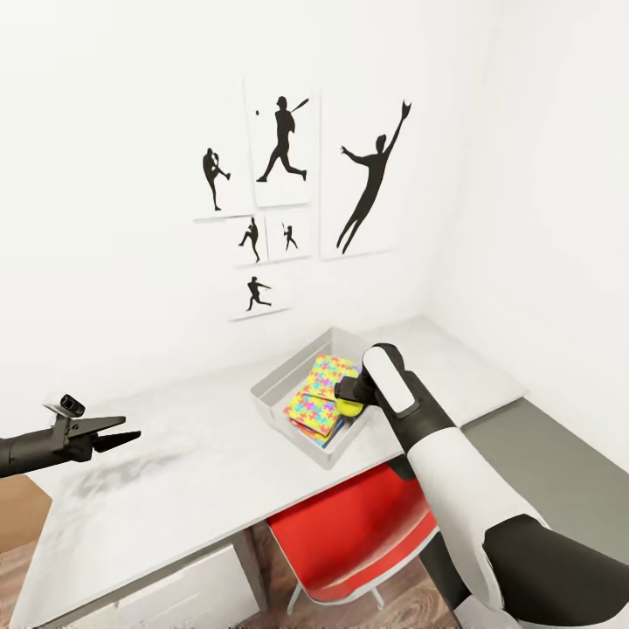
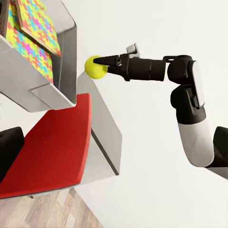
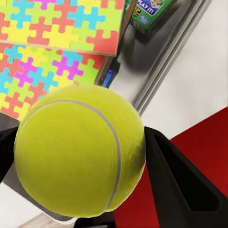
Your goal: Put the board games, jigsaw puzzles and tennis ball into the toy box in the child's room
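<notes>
My right gripper (image 2: 99,64) is shut on the yellow-green tennis ball (image 1: 351,405) and holds it just over the front right corner of the light grey toy box (image 1: 278,404). In the right wrist view the ball (image 3: 78,152) sits between the dark fingers (image 3: 175,180), above the box's wall (image 3: 166,61). Two jigsaw puzzles (image 1: 318,393) lie stacked in the box. A green printed board game (image 3: 152,12) lies beside them, and a blue edge shows underneath. My left gripper (image 1: 115,433) hovers open and empty over the left part of the table (image 1: 192,472).
A red chair (image 1: 354,533) is tucked under the table right below the toy box. White drawers (image 1: 175,603) sit under the table's left end. White walls close off the back and right, with black baseball silhouettes (image 1: 284,140) on the back wall.
</notes>
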Robot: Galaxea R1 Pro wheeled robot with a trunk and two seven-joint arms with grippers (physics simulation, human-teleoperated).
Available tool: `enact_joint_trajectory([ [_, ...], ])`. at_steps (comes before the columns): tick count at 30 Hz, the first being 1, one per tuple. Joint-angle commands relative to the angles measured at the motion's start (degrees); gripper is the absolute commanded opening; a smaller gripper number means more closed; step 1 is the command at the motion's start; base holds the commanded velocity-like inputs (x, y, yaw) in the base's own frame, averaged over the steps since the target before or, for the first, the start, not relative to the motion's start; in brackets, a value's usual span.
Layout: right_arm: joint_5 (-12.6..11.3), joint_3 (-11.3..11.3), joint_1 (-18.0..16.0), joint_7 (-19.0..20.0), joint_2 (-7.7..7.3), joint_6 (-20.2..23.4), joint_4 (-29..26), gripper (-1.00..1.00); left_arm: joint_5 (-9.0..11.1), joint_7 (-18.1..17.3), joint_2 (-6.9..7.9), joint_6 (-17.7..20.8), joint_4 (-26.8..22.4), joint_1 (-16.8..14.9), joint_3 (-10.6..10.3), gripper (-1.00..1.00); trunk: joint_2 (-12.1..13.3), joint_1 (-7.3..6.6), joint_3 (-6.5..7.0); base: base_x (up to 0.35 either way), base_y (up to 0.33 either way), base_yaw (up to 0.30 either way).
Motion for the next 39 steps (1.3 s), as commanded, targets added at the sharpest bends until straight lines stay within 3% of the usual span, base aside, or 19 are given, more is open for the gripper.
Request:
enact_joint_trajectory([
  [1,-0.7,0.1,-0.1,-0.7,0.00,0.0,0.0,-1.00,0.0,-0.2,0.03,0.6,0.0,0.0,0.0,1.00,-0.1,0.03,-0.23,-0.084,0.055,0.000],
  [39,-0.7,0.0,0.0,-0.6,0.00,0.0,0.0,-1.00,0.0,-0.2,0.03,0.6,0.1,0.0,0.4,1.00,-0.1,0.03,-3.76,-0.015,0.045,0.000],
])
